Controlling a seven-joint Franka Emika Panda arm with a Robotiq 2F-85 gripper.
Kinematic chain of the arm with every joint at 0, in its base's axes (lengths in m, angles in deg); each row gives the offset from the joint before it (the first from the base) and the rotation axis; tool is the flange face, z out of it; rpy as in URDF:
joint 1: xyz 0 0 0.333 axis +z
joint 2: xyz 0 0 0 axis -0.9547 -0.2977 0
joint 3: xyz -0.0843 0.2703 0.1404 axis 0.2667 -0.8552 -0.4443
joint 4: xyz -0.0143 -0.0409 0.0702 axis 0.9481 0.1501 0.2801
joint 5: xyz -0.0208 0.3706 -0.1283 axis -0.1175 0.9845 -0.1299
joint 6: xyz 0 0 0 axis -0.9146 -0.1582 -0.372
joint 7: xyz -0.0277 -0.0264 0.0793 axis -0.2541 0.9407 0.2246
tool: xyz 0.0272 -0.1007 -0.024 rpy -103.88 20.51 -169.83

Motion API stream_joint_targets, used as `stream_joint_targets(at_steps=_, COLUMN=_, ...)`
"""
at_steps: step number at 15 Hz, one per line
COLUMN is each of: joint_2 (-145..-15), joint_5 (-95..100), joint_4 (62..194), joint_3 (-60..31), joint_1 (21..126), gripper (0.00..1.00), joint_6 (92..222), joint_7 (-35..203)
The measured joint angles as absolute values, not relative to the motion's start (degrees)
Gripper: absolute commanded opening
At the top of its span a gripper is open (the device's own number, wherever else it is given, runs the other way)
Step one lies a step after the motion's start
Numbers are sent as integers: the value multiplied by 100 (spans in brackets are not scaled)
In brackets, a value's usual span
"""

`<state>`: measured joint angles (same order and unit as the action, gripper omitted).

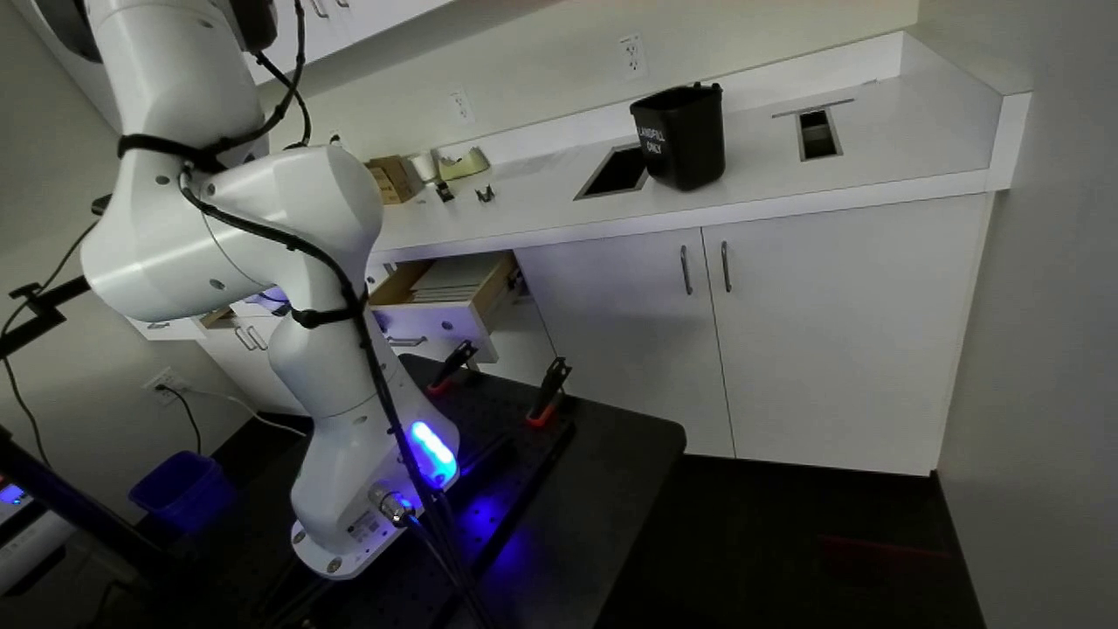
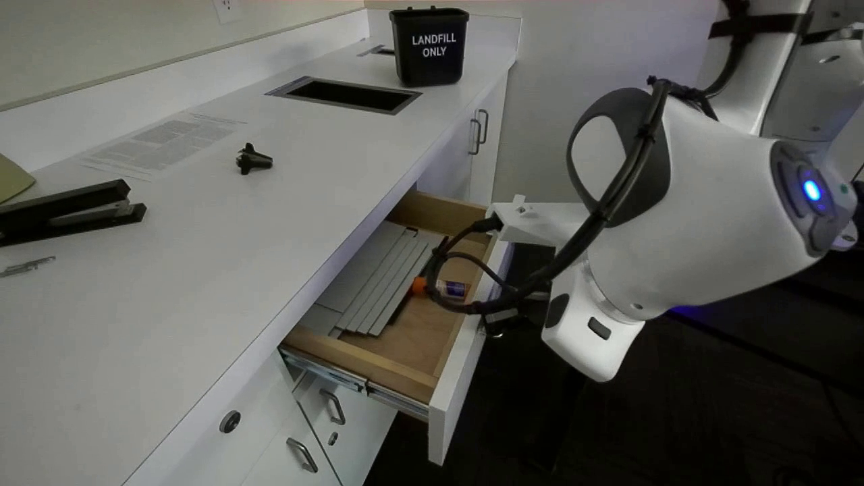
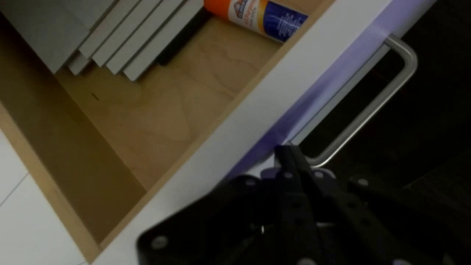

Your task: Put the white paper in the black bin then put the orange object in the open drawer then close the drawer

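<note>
Nearest in the wrist view: black gripper (image 3: pixel 290 149) with fingers pressed together, by the front of the drawer (image 3: pixel 279 92), just beside an end of the metal handle (image 3: pixel 368 114). Cannot tell whether touching. In an exterior view, outside the drawer front: bent white arm (image 2: pixel 715 223) with a looping black cable (image 2: pixel 480 308). Past the white front: pulled-out drawer with light wooden inside. On its floor, close behind the front: orange-capped glue stick (image 3: pixel 254 16), lying on its side. Farther in: flat grey strips (image 3: pixel 147 40), overlapping in steps. Up on the white counter (image 2: pixel 283 223), near to far: black stapler (image 2: pixel 67 208); small black staple remover (image 2: pixel 254 160); printed sheets (image 2: pixel 172 142) lying flat, toward the wall; framed rectangular opening (image 2: pixel 351 96); black bin (image 2: pixel 430 47), upright just past the opening, lettered LANDFILL ONLY. Cannot make out the bin's contents; too dark. Below the bin: white cabinet doors (image 1: pixel 786 332), closed. Behind the counter, in an exterior view: pale wall (image 1: pixel 559 79) with power outlets (image 1: pixel 632 57).
</note>
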<state>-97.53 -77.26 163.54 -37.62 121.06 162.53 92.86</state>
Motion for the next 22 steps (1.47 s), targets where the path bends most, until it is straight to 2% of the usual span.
stream_joint_targets(at_steps=22, joint_2=-10392, joint_5=-8863, joint_4=15420, joint_3=-3639, joint_1=11382, gripper=0, joint_6=15734, joint_7=9777)
